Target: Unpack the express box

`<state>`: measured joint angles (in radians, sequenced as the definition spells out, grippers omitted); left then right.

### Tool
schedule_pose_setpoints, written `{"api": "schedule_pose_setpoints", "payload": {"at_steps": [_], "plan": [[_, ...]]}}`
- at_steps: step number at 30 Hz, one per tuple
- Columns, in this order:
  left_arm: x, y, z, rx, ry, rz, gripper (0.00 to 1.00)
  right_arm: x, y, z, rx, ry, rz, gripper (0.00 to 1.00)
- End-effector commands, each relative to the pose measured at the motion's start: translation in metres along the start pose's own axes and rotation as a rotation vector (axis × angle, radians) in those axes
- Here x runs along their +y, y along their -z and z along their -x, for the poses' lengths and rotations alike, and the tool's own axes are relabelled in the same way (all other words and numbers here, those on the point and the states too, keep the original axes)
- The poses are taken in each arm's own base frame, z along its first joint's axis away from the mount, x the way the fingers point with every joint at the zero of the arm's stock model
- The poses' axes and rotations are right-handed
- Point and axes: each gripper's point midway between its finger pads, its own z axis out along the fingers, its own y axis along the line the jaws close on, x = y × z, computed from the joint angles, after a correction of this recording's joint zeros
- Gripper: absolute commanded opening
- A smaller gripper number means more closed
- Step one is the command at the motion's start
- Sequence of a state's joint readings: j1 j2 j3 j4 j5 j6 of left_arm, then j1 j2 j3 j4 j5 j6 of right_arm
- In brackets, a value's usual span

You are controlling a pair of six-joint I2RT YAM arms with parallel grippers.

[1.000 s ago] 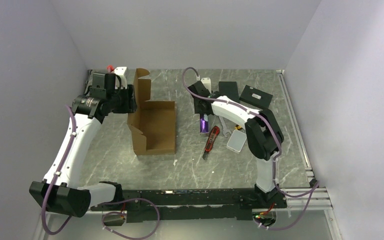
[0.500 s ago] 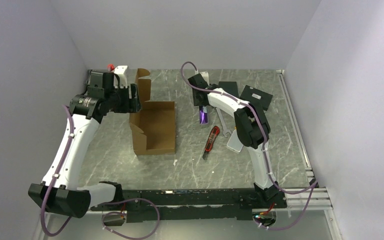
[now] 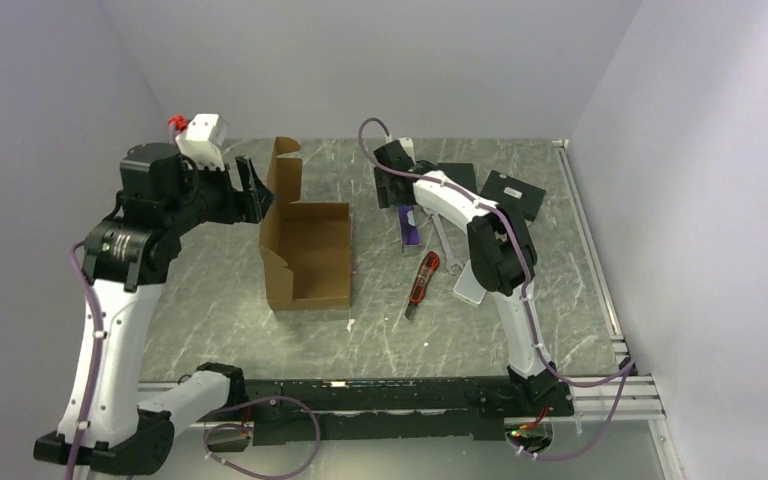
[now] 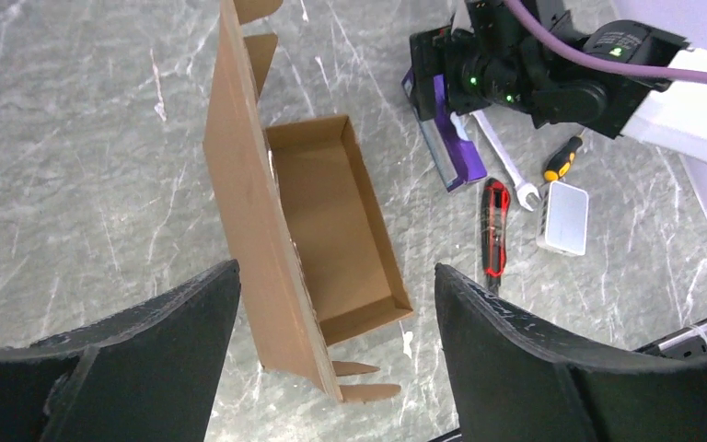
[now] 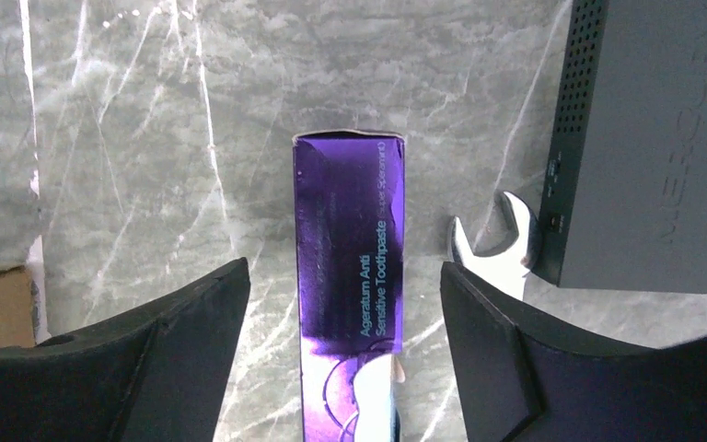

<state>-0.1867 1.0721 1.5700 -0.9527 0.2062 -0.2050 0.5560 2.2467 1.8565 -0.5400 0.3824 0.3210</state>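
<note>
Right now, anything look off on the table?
Nothing stands out. The express box sits open and empty, lid upright. The purple toothpaste carton, wrench and red utility knife lie loose to its right with no visible damage. The right end effector is open above the carton, not gripping.

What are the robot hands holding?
Nothing. The left gripper is open near the express box; the right gripper is open around the toothpaste box, not touching.
</note>
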Motion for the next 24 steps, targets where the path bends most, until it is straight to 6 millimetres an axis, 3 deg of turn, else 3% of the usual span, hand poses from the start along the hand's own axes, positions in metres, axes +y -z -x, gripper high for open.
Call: {"api": "schedule_pose_setpoints", "payload": {"at_steps": [1, 7, 13, 19, 24], "plan": [[-0.012, 0.026, 0.024, -0.132, 0.005, -0.029, 0.89, -0.012, 0.047, 0.034, -0.067, -0.012, 0.017, 0.81], [-0.021, 0.055, 0.046, -0.286, -0.010, -0.054, 0.92, -0.029, 0.132, 0.052, -0.169, -0.055, 0.095, 0.87], [-0.039, 0.090, 0.069, -0.479, -0.028, -0.133, 0.94, -0.068, 0.247, 0.069, -0.382, -0.101, 0.176, 0.99], [-0.057, 0.124, 0.083, -0.620, -0.055, -0.212, 0.95, -0.116, 0.371, 0.077, -0.662, -0.164, 0.273, 1.00], [-0.073, 0.163, 0.090, -0.745, -0.101, -0.277, 0.97, -0.152, 0.471, 0.069, -0.934, -0.213, 0.387, 1.00]]}}
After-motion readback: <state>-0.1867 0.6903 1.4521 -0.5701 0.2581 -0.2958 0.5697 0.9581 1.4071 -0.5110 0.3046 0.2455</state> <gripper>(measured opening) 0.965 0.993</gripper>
